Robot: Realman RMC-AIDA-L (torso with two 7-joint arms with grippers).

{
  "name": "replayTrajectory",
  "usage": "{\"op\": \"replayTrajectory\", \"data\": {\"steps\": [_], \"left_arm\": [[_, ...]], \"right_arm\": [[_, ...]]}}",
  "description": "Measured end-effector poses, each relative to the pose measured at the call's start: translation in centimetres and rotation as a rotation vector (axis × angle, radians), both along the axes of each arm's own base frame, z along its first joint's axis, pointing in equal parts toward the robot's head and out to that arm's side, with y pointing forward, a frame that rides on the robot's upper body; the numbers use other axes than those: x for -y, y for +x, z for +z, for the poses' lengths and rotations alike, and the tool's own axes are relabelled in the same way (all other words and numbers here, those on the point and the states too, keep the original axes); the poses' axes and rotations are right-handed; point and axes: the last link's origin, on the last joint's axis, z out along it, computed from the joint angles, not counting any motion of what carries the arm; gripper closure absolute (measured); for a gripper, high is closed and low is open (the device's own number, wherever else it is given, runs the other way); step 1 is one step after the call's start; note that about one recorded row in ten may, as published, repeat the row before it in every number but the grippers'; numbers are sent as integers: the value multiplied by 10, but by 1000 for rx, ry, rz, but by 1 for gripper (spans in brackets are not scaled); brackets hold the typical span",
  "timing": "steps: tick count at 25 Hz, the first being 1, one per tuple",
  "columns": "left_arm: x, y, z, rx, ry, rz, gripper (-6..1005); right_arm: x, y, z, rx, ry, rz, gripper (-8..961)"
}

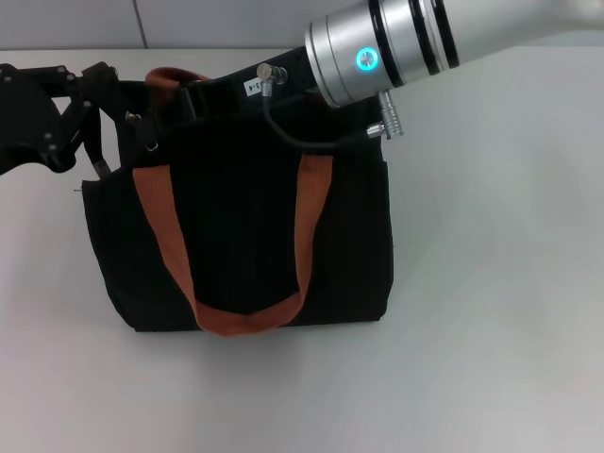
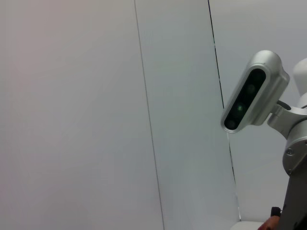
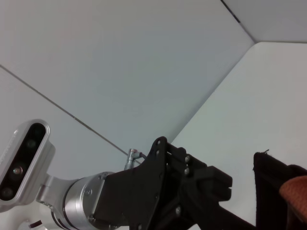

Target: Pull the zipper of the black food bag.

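The bag [image 1: 245, 236] is standing upright mid-table, and the zipper itself is hidden. The left gripper [image 1: 90, 113] is working at the bag's top-left corner, the right gripper [image 1: 203, 99] at its top edge; I cannot tell either's grip. A hard tug risks dragging the whole bag.

A plain white counter [image 1: 491, 311] fills most of the frame, running to the lower and right edges. Along the top of the frame stands a pale grey wall [image 1: 189, 24], crossed by one thin vertical seam [image 1: 139, 24] at upper left.
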Motion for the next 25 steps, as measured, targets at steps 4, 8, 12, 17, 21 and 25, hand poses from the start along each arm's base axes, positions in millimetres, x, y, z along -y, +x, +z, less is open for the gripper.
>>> {"op": "replayTrajectory", "data": {"steps": [4,8,12,17,21,25], "left_arm": [[0,-2,3,6,15,10,977],[0,-3,4,6,19,14,977],[0,-4,5,6,24,20,977],[1,-6,6,10,31,26,977],[2,-6,7,16,36,27,977],[3,-7,7,17,37,27,978]], "right_arm": [[0,2,5,-12,17,7,951],[0,7,7,-17,19,-14,952],[-1,12,9,-9,19,-30,952],[-1,15,10,11,21,-34,953],[-1,16,11,48,27,-27,953],[-2,19,15,67,39,-37,952]]}}
